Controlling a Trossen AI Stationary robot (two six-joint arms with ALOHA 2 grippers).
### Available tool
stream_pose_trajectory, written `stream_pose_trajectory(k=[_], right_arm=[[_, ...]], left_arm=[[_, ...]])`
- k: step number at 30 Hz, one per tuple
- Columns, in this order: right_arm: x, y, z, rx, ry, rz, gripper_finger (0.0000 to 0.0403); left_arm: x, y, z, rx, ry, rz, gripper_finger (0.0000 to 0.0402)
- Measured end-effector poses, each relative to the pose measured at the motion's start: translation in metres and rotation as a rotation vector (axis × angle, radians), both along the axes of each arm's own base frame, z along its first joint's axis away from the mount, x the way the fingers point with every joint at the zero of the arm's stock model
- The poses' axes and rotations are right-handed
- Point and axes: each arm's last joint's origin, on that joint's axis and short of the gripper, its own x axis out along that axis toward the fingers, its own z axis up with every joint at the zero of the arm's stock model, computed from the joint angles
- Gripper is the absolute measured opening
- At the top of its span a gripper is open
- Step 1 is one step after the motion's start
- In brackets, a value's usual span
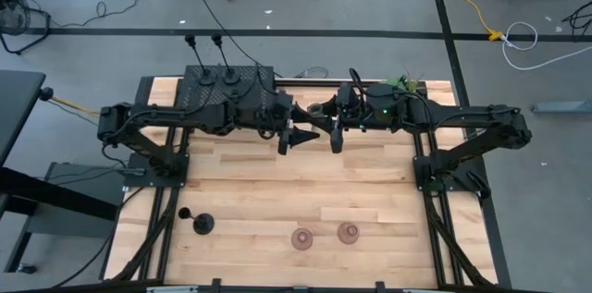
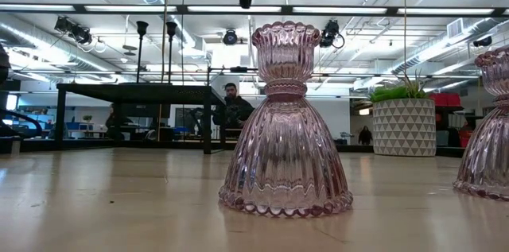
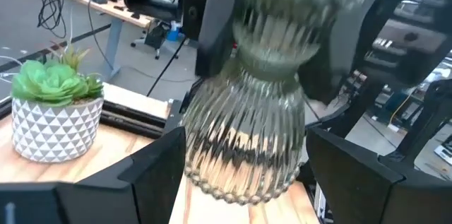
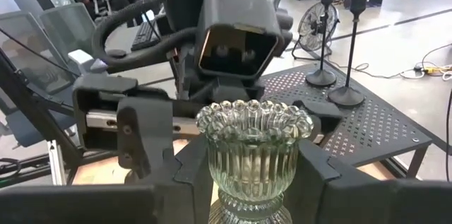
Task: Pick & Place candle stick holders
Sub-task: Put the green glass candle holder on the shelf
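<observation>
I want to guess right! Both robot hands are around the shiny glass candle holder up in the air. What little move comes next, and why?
Probably the left gripper closes on the pale glass holder. Its fingers stand open on either side of the ribbed skirt, while the right gripper is shut on the cup end, so this looks like a handover.

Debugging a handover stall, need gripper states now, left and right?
Left gripper: open, fingers either side of the pale green glass holder, contact unclear.
Right gripper: shut on the glass holder, held in the air at the table's back.
</observation>
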Motion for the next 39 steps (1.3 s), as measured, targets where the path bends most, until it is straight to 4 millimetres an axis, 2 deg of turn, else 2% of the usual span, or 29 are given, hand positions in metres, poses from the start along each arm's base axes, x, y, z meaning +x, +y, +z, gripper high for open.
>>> stream_pose_trajectory(k=[9, 28, 35, 39], right_arm=[[0.0, 0.0, 0.0, 0.0, 0.0, 0.004, 0.013], [0.001, 0.001, 0.002, 0.005, -0.024, 0.025, 0.013], [-0.001, 0.001, 0.002, 0.011, -0.019, 0.023, 0.013], [0.0, 0.001, 0.0, 0.011, -0.002, 0.02, 0.013]], left_arm=[[-0.001, 0.0, 0.01, 0.02, -0.099, 0.001, 0.0296], [0.014, -0.003, -0.002, -0.027, -0.133, -0.002, 0.0296], [0.027, -0.004, -0.001, -0.006, -0.138, -0.005, 0.0296], [0.03, -0.003, -0.004, 0.023, -0.13, -0.007, 0.0281]])
